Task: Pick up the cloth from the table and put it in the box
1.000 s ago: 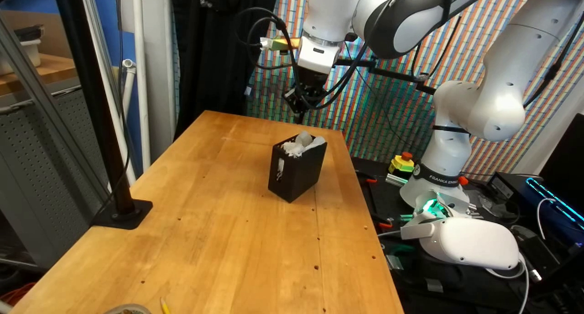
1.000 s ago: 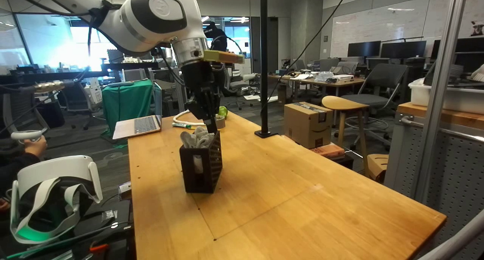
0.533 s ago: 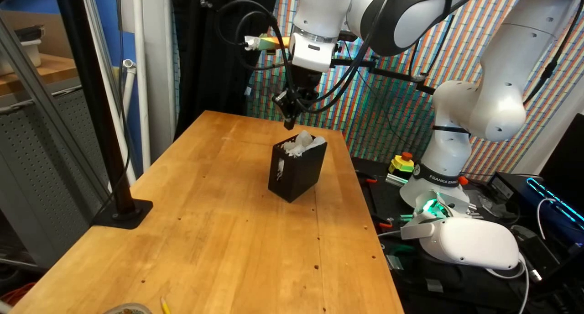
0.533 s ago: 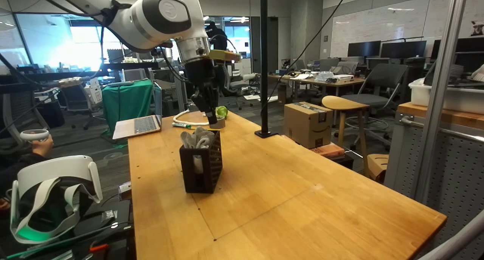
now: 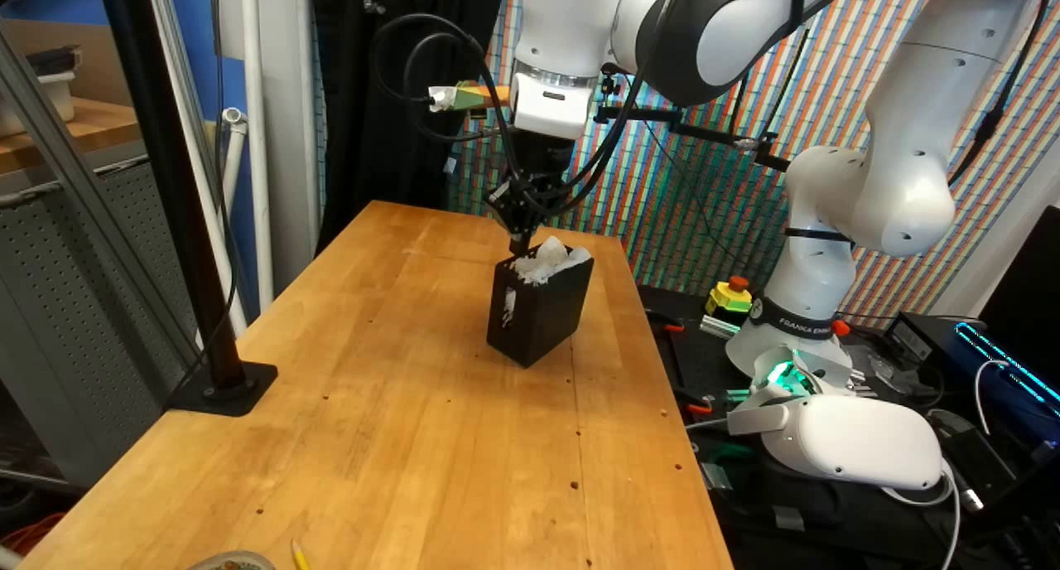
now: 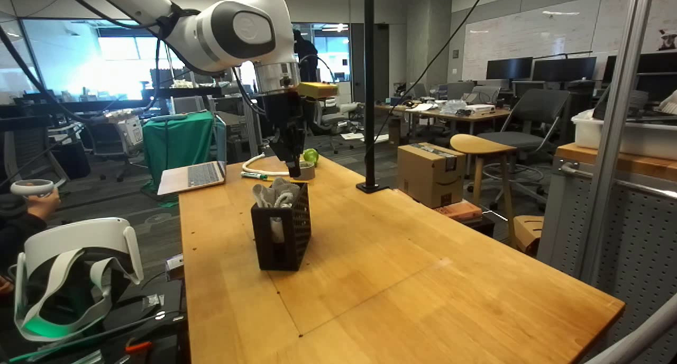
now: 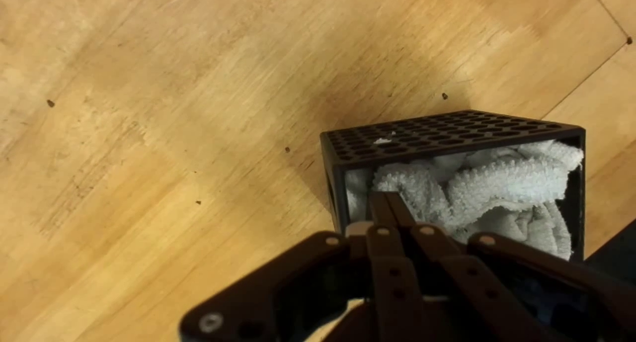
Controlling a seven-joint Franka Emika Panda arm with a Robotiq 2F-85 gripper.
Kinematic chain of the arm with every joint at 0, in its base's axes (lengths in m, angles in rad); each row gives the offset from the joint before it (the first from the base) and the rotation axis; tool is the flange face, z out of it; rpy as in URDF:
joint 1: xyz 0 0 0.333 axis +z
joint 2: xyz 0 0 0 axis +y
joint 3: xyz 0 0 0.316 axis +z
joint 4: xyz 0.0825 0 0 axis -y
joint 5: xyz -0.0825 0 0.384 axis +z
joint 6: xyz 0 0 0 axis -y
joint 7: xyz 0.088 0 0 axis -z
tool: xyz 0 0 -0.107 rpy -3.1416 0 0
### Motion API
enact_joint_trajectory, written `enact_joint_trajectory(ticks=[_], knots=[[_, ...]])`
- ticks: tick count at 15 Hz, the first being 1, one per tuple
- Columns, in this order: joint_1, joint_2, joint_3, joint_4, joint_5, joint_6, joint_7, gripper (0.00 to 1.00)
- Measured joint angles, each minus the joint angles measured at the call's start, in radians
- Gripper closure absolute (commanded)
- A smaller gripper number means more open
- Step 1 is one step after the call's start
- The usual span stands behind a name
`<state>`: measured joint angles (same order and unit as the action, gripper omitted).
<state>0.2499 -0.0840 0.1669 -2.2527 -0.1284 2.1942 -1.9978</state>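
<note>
Yep, white wrinkled terry cloth bunched up inside black perforated open-topped box, folds poking past rim. Box upright on light-brown wooden tabletop. Black jointed pincer closed, fingertips together, pointing down right near box's rim. Touching cloth or not, can't tell from here.

A black post stands upright in both exterior views. In an exterior view, a cardboard carton sits right of the post and a stool stands farther right; an open laptop lies left of the post, and a white headset farther left. In an exterior view, a yellow pencil lies right of the post; a red-topped yellow button housing stands well beyond, on the post's right.
</note>
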Motion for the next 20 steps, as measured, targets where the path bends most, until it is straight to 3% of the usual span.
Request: enact_joint_trajectory(ticks=[14,20], knots=[[-0.003,-0.054,0.011,-0.094,0.002,0.004,0.005,0.95],[-0.015,-0.045,-0.007,-0.147,-0.008,0.076,-0.027,0.95]])
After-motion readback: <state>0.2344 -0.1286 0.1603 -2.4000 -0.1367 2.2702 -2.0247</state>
